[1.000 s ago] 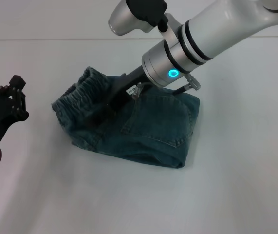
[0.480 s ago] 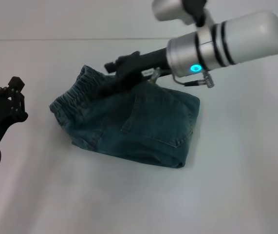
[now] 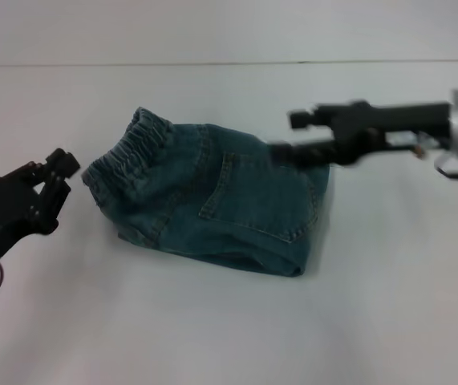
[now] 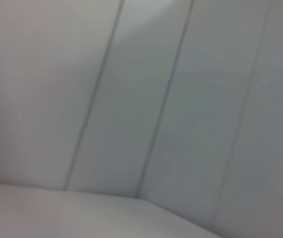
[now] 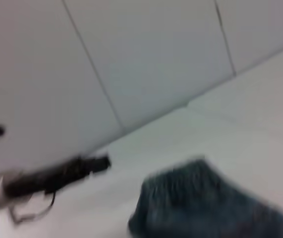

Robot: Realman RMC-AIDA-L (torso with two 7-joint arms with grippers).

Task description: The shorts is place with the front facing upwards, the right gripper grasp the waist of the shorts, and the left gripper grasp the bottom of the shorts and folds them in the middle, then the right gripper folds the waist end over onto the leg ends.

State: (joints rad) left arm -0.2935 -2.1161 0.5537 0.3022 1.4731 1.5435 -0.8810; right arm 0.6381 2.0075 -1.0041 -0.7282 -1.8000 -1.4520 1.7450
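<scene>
Denim shorts point(image 3: 212, 200) lie folded on the white desk point(image 3: 212, 337), both grippers clear of them.

Head view: the shorts sit mid-desk as a compact bundle, elastic waistband at their 10 o'clock end, a patch pocket facing up, the fold edge toward 5 o'clock. At 9 o'clock, well apart from the cloth, the left gripper point(image 3: 50, 178) hangs with its black fingers closed and empty. At 2 o'clock the right gripper point(image 3: 289, 136) reaches in level above the shorts' far corner, released, its two fingers parted with nothing between them.
Left wrist view: only pale wall panels and a strip of desk.
Right wrist view: the shorts point(image 5: 205, 203) appear as a blurred dark blue mound on the desk, and the left gripper point(image 5: 99, 162) shows farther off, near the wall.
</scene>
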